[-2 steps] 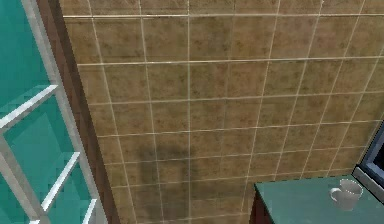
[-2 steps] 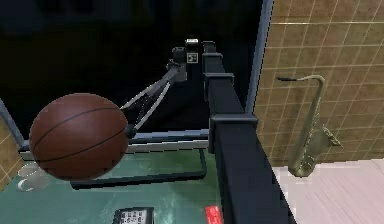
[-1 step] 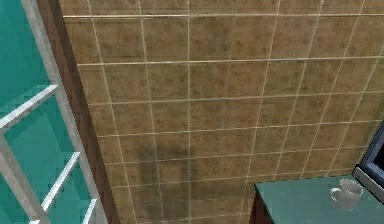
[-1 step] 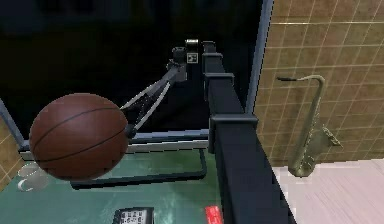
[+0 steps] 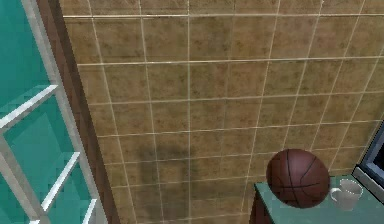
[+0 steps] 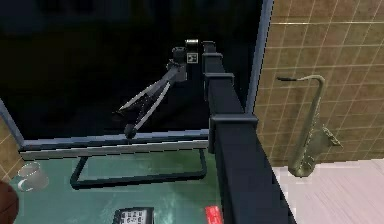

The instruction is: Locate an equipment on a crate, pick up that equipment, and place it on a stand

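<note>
- Low at the forward view's right: one brown basketball (image 5: 298,177) with dark seams, resting on the glass-topped bench (image 5: 318,215) near its corner.
- Just beside the ball, toward the right edge: one small clear bowl (image 5: 347,190), also on the bench.
- Along the forward view's left: one teal-paned frame (image 5: 40,130) with pale bars, next to brown tiled wall (image 5: 200,80).
- Across the arm side view: one large dark screen (image 6: 100,70) on a dark loop foot, standing on the bench.
- Up from that view's bottom edge: one dark arm (image 6: 235,140) with two white marker squares (image 6: 190,52) at its far end.
- Left of the squares: end effector (image 6: 132,125) angled down-left in front of the screen. Cannot tell whether spread or pressed together, nor whether anything is held.
- Near the bottom edge, on the bench: one dark remote (image 6: 132,215) and one small red item (image 6: 212,215), markings too small to read.
- At the arm side view's right: one brass saxophone (image 6: 312,125), upright against the tiled wall (image 6: 330,40).
</note>
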